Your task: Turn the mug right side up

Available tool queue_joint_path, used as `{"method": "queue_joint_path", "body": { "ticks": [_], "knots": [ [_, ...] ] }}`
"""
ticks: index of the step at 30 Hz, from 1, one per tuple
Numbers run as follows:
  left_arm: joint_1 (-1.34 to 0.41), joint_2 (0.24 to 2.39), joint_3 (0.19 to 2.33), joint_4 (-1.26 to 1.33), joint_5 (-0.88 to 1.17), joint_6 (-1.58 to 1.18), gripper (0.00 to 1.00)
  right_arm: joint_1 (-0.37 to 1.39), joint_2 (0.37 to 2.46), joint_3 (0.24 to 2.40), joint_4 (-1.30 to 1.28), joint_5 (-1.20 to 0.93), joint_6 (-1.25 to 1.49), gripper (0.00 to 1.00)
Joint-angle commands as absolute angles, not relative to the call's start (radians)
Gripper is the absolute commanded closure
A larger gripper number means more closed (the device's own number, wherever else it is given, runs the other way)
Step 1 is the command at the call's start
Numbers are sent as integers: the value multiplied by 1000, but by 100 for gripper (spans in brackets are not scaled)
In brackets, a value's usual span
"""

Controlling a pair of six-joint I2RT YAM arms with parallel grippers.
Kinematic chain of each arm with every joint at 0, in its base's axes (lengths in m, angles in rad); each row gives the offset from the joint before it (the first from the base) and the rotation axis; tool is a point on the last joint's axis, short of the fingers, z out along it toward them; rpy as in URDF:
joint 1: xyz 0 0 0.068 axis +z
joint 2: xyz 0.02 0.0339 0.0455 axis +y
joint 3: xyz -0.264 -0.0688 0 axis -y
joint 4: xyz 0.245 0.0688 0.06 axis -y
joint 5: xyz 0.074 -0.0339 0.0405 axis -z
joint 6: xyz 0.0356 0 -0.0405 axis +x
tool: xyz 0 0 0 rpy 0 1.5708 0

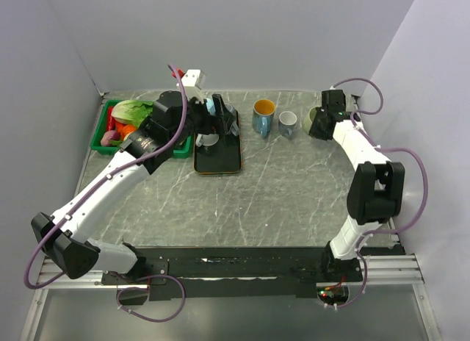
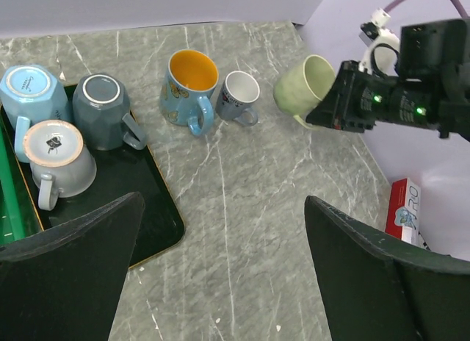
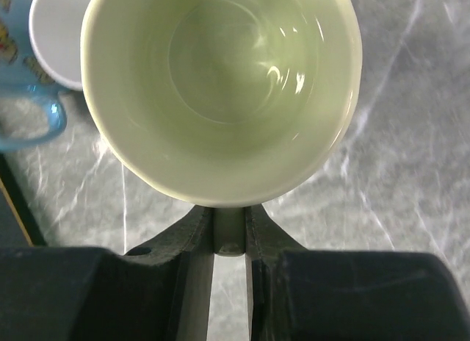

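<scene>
One pale green mug (image 3: 220, 91), tilted, its handle clamped in the right end effector (image 3: 229, 223). Left end effector (image 2: 222, 201): fingers spread wide, holding nothing, above the desk (image 2: 257, 209). Blue mug (image 2: 187, 87) and white mug (image 2: 239, 97) upright just left of the right end effector.

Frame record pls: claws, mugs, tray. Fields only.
right claw: shut on handle of green mug
green mug: tilted, empty
left claw: open, holding nothing, above table
blue mug: upright on table, orange inside
white mug: upright, beside blue mug
tray: three mugs, all upside down
</scene>
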State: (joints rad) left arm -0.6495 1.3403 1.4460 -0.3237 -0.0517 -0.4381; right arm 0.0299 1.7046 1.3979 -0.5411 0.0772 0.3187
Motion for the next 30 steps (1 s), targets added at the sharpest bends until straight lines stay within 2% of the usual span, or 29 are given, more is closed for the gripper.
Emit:
{"method": "queue_joint_path", "body": {
  "ticks": [1, 30],
  "knots": [
    [-644, 1339, 1477, -324, -67, -429, 4, 26, 1749, 1523, -459, 117, 308, 100],
    [-623, 1433, 1543, -388, -52, -429, 4, 48, 1971, 1569, -391, 170, 353, 100]
  ]
}}
